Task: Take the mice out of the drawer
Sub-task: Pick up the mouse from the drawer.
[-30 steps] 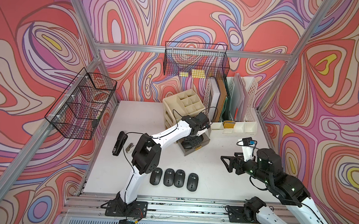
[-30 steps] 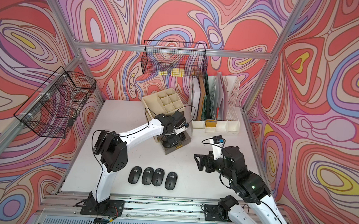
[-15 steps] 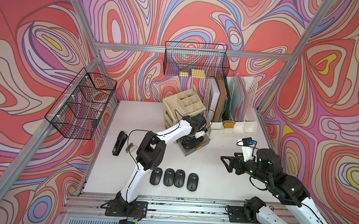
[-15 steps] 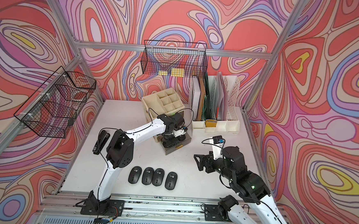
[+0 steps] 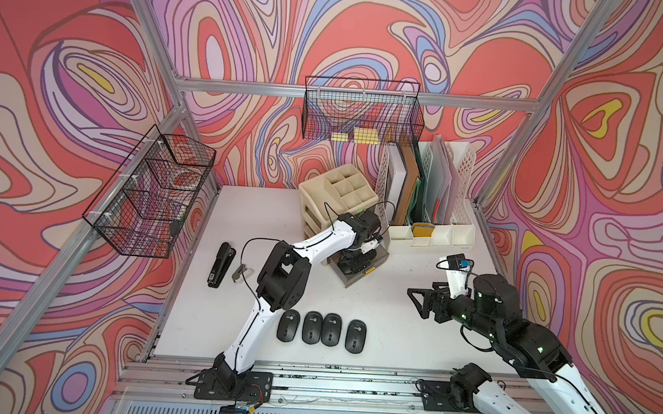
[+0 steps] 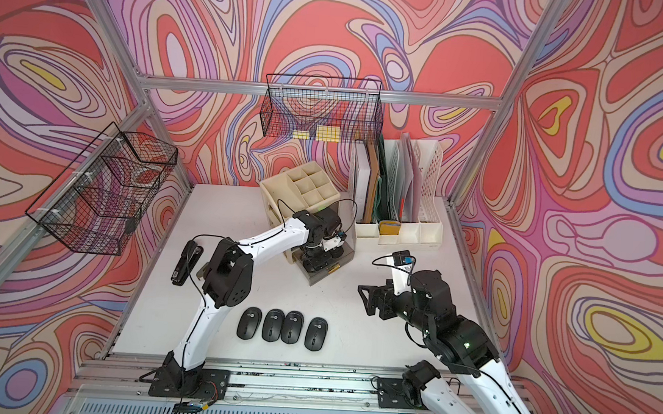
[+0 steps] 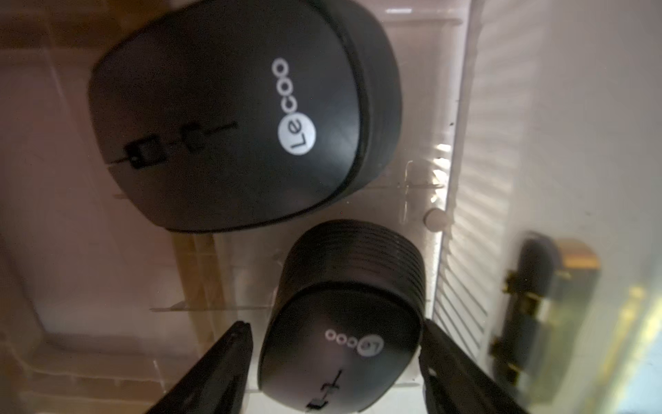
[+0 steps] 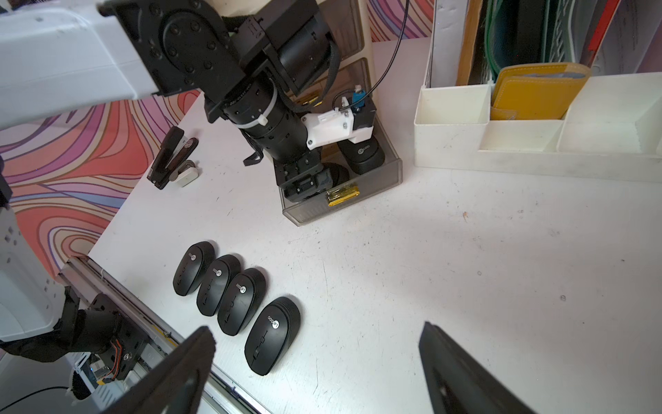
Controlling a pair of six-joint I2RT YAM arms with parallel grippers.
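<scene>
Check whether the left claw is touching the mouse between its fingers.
Cannot tell. Left wrist view: the left claw has one finger clear of the mouse by a pale gap; the other meets its edge, too blurred to judge.

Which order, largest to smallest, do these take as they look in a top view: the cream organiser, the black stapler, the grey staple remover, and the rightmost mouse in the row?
1. cream organiser
2-3. stapler and rightmost mouse: the stapler looks longer, the mouse wider; too close to rank
4. staple remover

Fingers (image 7: pixel 225 362) astride nearer mouse (image 7: pixel 340 322), perhaps touching; second mouse (image 7: pixel 229 118) beyond
</scene>
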